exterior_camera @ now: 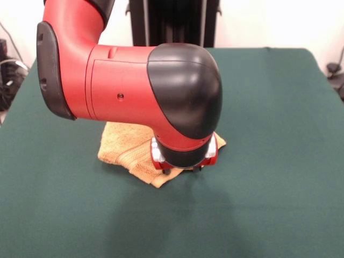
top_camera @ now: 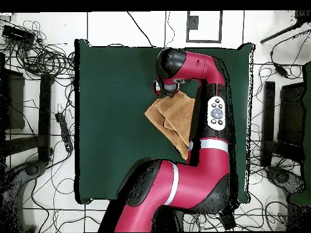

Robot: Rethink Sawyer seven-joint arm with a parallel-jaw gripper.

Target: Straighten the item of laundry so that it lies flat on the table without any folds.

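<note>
Towel (exterior_camera: 126,150) lies folded near the table (exterior_camera: 279,204) middle, toward the edge far from the robot. I see my gripper (exterior_camera: 183,167) low on its corner; it is open. Next I should pull the fold outward.

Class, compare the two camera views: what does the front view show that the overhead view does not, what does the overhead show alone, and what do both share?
Only the front view shows a flat woven band on the orange-tan terry-cloth towel. Only the overhead view shows the arm's whole length and cables on the floor. Both show the towel still folded on the dark green cloth-covered table, with the red and black arm above it and the claw low at the towel's edge.
</note>
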